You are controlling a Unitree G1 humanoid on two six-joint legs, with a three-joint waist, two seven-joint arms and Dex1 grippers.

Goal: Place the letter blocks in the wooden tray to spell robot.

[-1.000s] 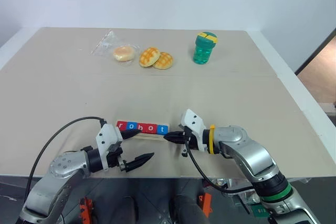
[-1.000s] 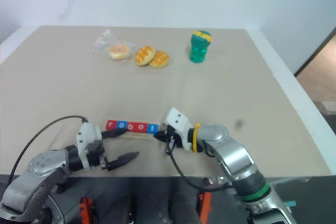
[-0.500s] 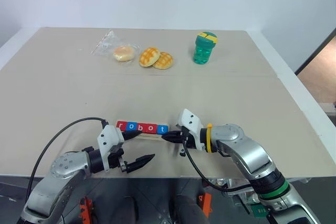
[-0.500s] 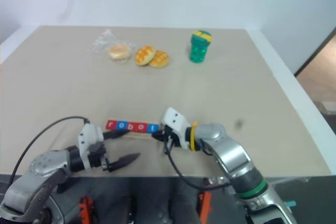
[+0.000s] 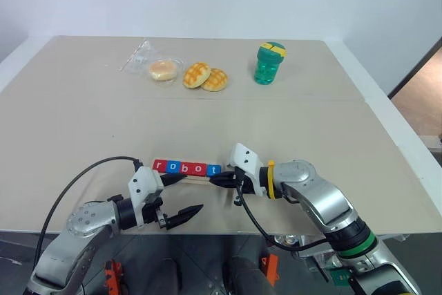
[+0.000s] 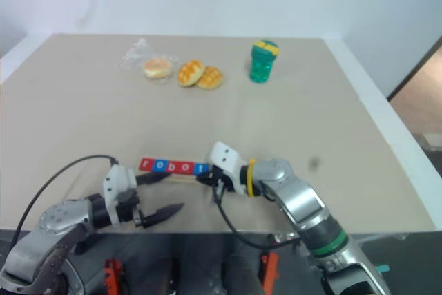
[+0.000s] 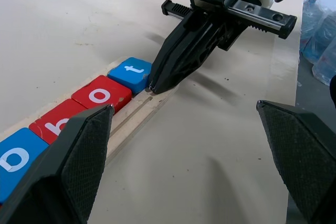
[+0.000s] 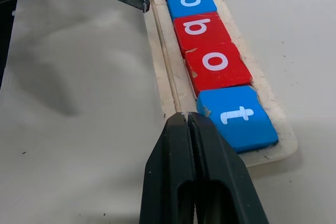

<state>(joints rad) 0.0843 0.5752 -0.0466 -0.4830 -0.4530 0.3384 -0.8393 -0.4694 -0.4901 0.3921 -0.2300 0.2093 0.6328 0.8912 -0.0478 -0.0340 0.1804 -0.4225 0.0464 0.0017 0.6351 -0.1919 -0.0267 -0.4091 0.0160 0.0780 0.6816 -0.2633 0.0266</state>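
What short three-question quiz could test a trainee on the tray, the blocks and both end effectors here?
1. True or false: the five letter blocks in the wooden tray read "robot".
2. The right end effector is: A) open, B) shut with tips at the tray's rim beside the blue t block, C) shut on a block.
3. What colour is the b block?

Key: 1 true. 2 B. 3 red. For reference, the left end effector stands open near the tray's other end.

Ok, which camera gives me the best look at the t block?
The right wrist view: the blue t block sits close up at the wooden tray's end. The left wrist view shows it partly behind the right gripper; in the head views it is tiny.
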